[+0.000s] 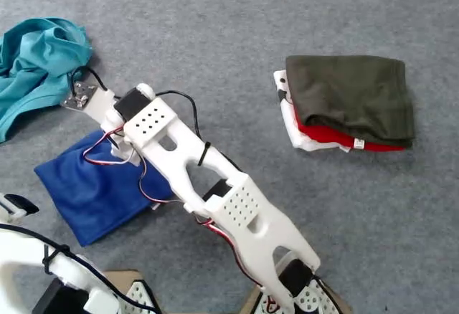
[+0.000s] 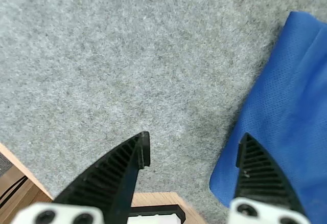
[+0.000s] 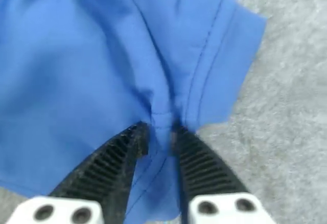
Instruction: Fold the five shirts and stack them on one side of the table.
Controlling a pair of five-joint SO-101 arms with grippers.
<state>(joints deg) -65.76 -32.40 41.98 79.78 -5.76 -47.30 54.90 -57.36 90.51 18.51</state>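
Shirts lie in three places on the grey table [image 1: 215,34]. A blue shirt [image 1: 79,192] sits folded at the near left. A teal shirt [image 1: 36,63] lies crumpled at the far left corner. On the right is a stack with an olive shirt [image 1: 351,95] on top, a red shirt [image 1: 323,133] under it and a white shirt [image 1: 295,136] at the bottom, its edge poking out on the left.

The right arm stretches from the near middle of the table across to the far edge of the blue shirt. The right gripper [image 3: 159,132] is slightly open around a fold of blue cloth next to a stitched hem. The left gripper [image 2: 194,147] hangs with its jaws spread wide and nothing between them, over bare grey table just beside the left edge of the blue shirt, close to the table's near rim.
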